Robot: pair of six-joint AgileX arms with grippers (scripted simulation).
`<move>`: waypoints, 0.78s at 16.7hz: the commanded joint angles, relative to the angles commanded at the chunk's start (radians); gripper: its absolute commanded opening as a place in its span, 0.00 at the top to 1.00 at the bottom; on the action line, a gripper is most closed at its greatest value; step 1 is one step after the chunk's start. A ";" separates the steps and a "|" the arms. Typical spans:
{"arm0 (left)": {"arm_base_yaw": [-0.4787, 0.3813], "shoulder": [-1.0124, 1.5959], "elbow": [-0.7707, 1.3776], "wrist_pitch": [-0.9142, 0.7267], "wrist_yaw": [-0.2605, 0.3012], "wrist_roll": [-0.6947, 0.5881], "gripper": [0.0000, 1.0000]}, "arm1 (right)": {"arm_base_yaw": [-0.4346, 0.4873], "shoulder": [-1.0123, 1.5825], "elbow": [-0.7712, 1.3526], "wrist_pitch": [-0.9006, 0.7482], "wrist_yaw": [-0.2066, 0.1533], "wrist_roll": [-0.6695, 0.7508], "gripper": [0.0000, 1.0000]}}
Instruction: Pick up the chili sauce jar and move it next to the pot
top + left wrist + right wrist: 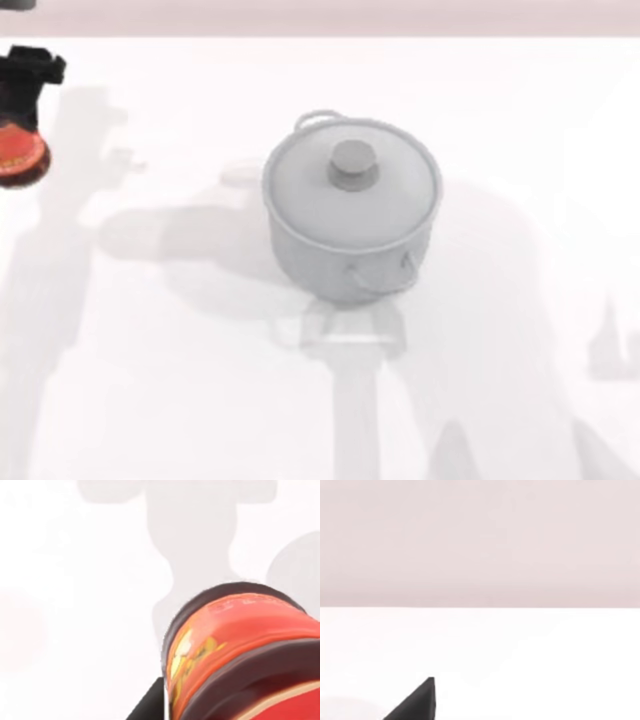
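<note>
The chili sauce jar [17,155] is at the table's far left edge, with its red-orange lid facing up. My left gripper [28,82] is right behind it, shut on the jar. The left wrist view has the jar [235,650] at its lower right, showing its dark bands and red-orange label. One dark finger [147,707] lies against its side and the other is hidden. The pale grey pot [350,205], with lid, knob and two loop handles, stands at the table's middle, well to the right of the jar. My right arm is outside the top view, and only a dark part of its gripper [420,702] shows.
The white table [180,380] carries only soft arm shadows. Its back edge [480,606] meets a pale pinkish wall.
</note>
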 joint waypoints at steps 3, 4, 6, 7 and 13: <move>-0.018 0.003 -0.002 0.009 -0.004 -0.013 1.00 | 0.000 0.000 0.000 0.000 0.000 0.000 0.00; -0.036 0.004 -0.012 0.018 -0.009 -0.036 1.00 | 0.000 0.000 0.000 0.000 0.000 0.000 0.00; -0.087 0.003 -0.044 0.048 -0.027 -0.113 1.00 | 0.000 0.000 0.000 0.000 0.000 0.000 0.00; -0.119 0.003 -0.064 0.067 -0.038 -0.165 1.00 | 0.000 0.000 0.000 0.000 0.000 0.000 0.00; -0.319 -0.005 -0.195 0.184 -0.106 -0.475 1.00 | 0.000 0.000 0.000 0.000 0.000 0.000 0.00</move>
